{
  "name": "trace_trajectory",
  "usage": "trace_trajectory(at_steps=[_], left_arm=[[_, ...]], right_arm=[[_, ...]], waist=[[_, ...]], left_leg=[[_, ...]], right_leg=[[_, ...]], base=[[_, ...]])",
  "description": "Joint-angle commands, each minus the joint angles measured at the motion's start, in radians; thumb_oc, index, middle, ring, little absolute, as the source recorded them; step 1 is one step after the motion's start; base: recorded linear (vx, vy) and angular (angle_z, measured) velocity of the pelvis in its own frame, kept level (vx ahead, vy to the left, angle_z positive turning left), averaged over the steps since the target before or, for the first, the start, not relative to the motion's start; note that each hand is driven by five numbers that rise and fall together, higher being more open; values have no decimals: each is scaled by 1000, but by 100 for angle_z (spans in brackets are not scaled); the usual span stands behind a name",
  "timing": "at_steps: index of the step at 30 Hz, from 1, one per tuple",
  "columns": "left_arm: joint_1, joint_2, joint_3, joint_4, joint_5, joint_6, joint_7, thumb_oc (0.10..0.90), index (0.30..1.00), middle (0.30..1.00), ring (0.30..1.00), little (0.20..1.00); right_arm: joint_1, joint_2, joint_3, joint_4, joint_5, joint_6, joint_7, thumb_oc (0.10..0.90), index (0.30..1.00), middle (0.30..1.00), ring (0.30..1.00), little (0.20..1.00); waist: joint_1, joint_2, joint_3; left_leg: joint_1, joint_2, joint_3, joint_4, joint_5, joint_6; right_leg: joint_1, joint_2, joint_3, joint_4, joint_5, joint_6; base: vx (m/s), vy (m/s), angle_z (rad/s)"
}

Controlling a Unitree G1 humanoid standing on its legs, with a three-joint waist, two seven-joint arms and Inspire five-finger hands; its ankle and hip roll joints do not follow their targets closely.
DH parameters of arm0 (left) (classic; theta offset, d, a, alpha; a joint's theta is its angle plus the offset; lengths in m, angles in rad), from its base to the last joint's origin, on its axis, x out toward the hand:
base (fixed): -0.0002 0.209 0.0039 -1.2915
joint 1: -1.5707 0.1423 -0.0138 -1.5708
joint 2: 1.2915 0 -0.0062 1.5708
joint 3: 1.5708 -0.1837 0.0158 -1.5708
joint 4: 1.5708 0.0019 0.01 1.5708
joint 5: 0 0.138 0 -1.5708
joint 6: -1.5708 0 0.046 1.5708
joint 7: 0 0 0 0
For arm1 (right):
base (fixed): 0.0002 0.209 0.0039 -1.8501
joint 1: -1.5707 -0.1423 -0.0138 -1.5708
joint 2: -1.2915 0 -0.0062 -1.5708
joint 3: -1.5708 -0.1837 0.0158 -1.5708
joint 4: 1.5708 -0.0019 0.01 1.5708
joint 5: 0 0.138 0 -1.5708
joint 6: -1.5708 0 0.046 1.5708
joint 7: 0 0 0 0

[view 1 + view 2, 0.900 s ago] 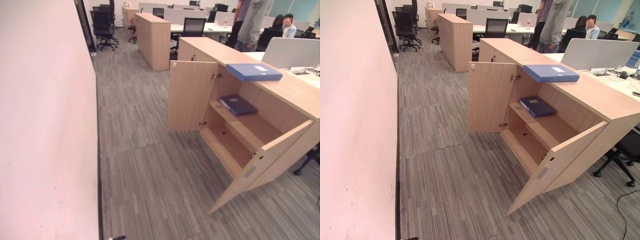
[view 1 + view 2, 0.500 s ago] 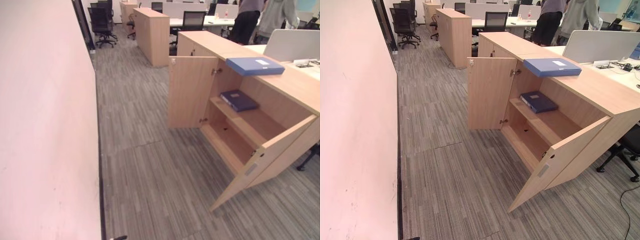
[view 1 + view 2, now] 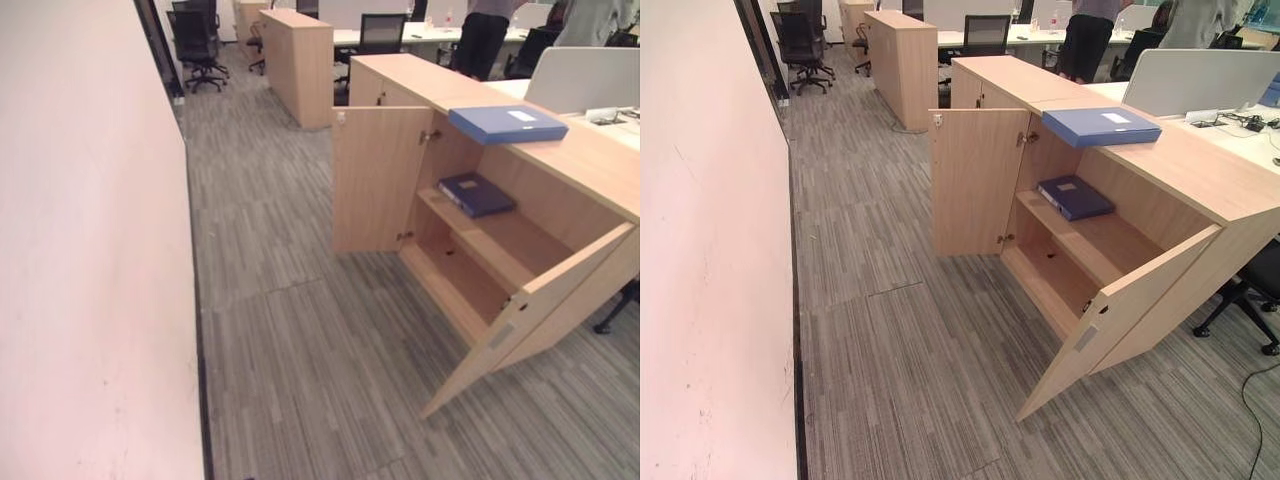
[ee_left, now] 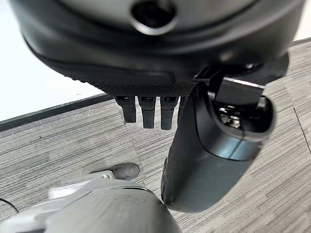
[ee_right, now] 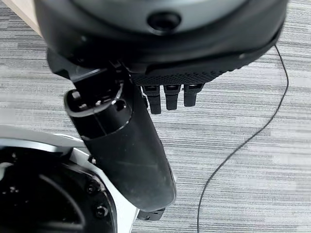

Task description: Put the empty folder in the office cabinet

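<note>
**Open cabinet, folder on top, both hands hanging empty**

The office cabinet (image 3: 1160, 190) is a low, boxy unit of pale wood-grain laminate with a flat top. Its 2 doors stand open: the far door (image 3: 975, 182) swings out square to the front, and the near door (image 3: 1120, 315) angles out toward the camera, with a small grey plate on its face. Inside, a plain shelf (image 3: 1095, 245) of the same laminate splits the space into an upper and a lower compartment.

A light blue folder (image 3: 1100, 126), flat and rectangular with a white label, lies on the cabinet top, one corner jutting past the front edge above the opening. A darker blue folder (image 3: 1074, 197), also flat with a small white label, lies on the shelf in the upper compartment, toward its far end.

The floor (image 3: 920, 370) is grey carpet tile with fine stripes. A smooth pale wall (image 3: 710, 260) runs along the left. Beyond the cabinet stand a second wood cabinet (image 3: 902, 62), black mesh office chairs (image 3: 800, 40) and white tables (image 3: 1250, 130).

The left robot hand (image 4: 194, 145), dark and glossy, hangs over the carpet with fingers straight and relaxed, holding nothing. The right robot hand (image 5: 141, 145) hangs likewise, fingers loose and empty.
</note>
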Motion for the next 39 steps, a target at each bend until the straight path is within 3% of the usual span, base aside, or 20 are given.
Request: trace_trajectory(at_steps=[1,19,30,36,37,39], left_arm=[[-10,-37,-14,100,19,16,-26,800,900,900,900,900],[-28,-31,-37,94,49,24,-23,800,900,900,900,900],[-37,-23,-44,84,47,29,-22,800,900,900,900,900],[-58,-18,-40,65,5,29,-16,800,900,900,900,900],[-62,-4,-79,68,26,35,-6,800,900,900,900,900],[-82,-8,-79,54,21,34,-8,800,900,900,900,900]], right_arm=[[-49,-18,55,34,-14,7,7,800,900,900,900,900],[-52,-18,56,24,-1,11,11,800,900,900,900,900],[-57,-17,63,17,6,10,14,800,900,900,900,900],[-78,-27,53,14,34,6,0,800,900,900,900,900],[-241,13,114,-16,71,35,9,800,900,900,900,900],[-194,-19,92,-22,63,25,9,800,900,900,900,900]], waist=[[-12,-9,-43],[-14,-9,-38],[-15,-18,-28],[-4,-51,27],[30,-70,45],[27,-69,61]], left_leg=[[21,-2,3,-7,-109,-13],[40,-5,1,-7,-127,-6],[53,12,3,4,-132,-10],[-85,33,12,235,-182,-15],[-180,40,-2,370,-169,-16],[-240,45,-23,430,-135,-17]], right_leg=[[-34,-35,-21,5,-56,70],[-21,-38,-21,15,-71,69],[-35,-21,-5,52,-101,47],[-81,-5,-6,94,-115,14],[-70,-8,-13,94,-124,1],[-69,-3,-24,97,-132,-6]], base=[[61,25,0],[45,3,0],[38,-34,0],[-47,-102,-2],[-42,-151,-7],[-33,-78,1]])
